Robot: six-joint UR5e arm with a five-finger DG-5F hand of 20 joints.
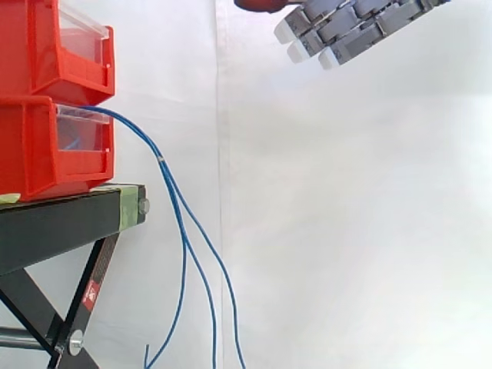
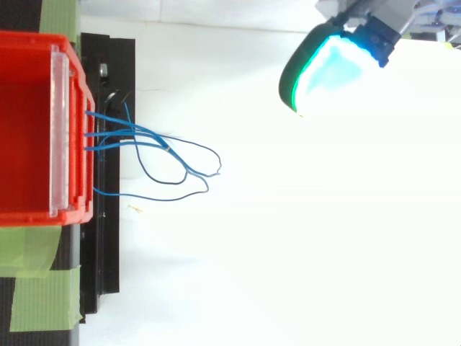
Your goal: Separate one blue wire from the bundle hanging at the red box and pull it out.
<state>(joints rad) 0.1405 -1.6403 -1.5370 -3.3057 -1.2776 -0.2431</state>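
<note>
Two bins stood stacked on the black stand [image 1: 54, 223]: an upper red bin [image 1: 46, 54] over a lower red bin [image 1: 46, 146]. The blue wires [image 1: 173, 200] left the front of the lower red bin, arced downward as one bundle, then fanned into separate strands hanging past the stand's top, in front of the white curtain [image 1: 354, 231]. From above, the wires looped outward from the bin's front edge. Green tape [image 2: 36, 295] was stuck on the stand. The hand [image 1: 346, 31] was well apart from the wires, high and to their right, fingers extended straight and grasping nothing. One pad [image 2: 328, 68] glowed cyan with a green rim.
</note>
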